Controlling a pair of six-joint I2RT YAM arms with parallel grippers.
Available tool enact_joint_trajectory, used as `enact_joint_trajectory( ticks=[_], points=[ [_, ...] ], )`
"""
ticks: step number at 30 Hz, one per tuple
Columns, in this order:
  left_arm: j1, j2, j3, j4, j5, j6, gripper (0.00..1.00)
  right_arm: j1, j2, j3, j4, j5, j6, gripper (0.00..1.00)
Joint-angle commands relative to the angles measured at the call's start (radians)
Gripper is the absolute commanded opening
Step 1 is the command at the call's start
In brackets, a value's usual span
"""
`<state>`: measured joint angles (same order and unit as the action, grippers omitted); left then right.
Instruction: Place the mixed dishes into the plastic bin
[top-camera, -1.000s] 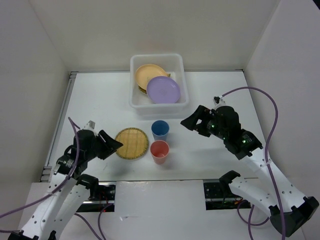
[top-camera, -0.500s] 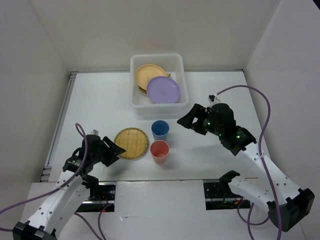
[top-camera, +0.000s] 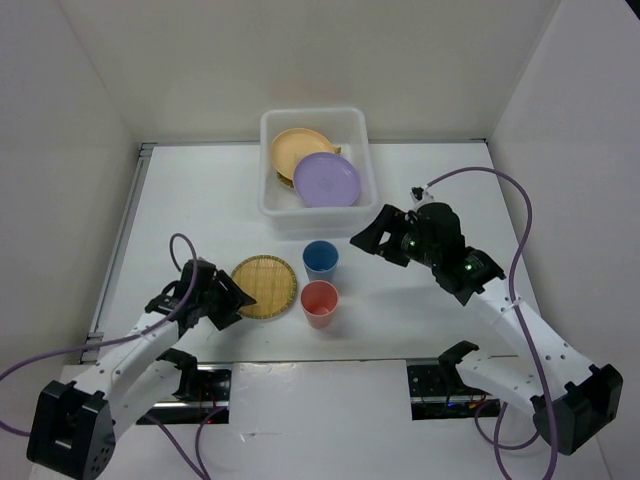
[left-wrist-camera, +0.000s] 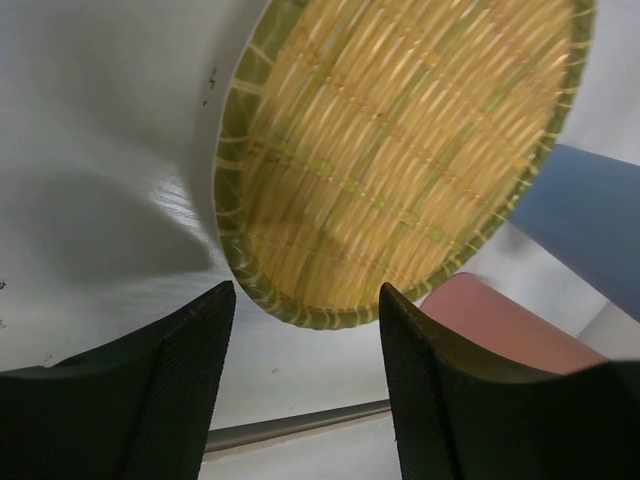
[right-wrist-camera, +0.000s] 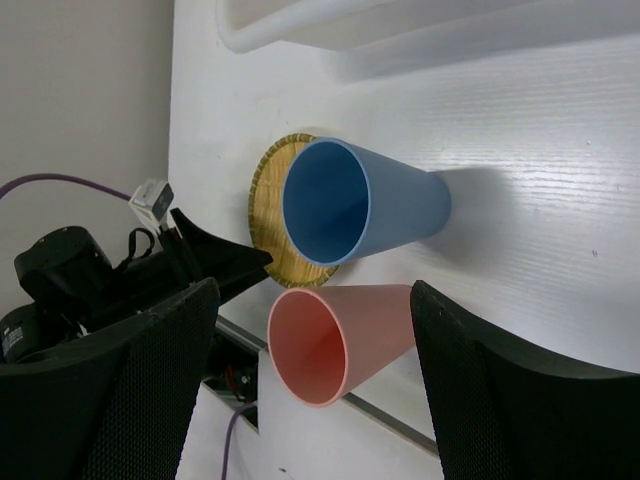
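Left gripper (left-wrist-camera: 305, 298) is open, jaws apart right at the rim of the woven plate (left-wrist-camera: 400, 150), which lies flat on the table (top-camera: 200, 200). Right gripper (right-wrist-camera: 315, 288) is wide open too, hovering near the blue cup (right-wrist-camera: 360, 205), with the red cup (right-wrist-camera: 335, 345) just beside it. Orange plate (top-camera: 295, 148) and lavender plate (top-camera: 328, 180) sit in the plastic bin (top-camera: 268, 190).

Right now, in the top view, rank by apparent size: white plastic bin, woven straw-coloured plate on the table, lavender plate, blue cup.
1. white plastic bin
2. woven straw-coloured plate and lavender plate: they look about alike, so no ranking
3. blue cup, smallest
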<state>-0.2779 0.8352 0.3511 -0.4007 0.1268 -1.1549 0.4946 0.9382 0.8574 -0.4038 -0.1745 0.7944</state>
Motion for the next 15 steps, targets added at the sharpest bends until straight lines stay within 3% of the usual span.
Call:
enact_joint_trajectory(
  ticks=[1, 8, 15],
  points=[
    [-0.020, 0.068, 0.031, 0.051, -0.018, 0.018, 0.68, -0.007, 0.028, 0.022, 0.066, -0.005, -0.023, 0.82],
    [-0.061, 0.232, 0.065, 0.109, -0.053, 0.029, 0.69, -0.007, 0.037, 0.032, 0.066, -0.005, -0.023, 0.82],
    [-0.081, 0.300, 0.029, 0.212, -0.072, -0.061, 0.47, -0.025, 0.047, 0.092, 0.053, -0.005, -0.041, 0.82]
  ],
)
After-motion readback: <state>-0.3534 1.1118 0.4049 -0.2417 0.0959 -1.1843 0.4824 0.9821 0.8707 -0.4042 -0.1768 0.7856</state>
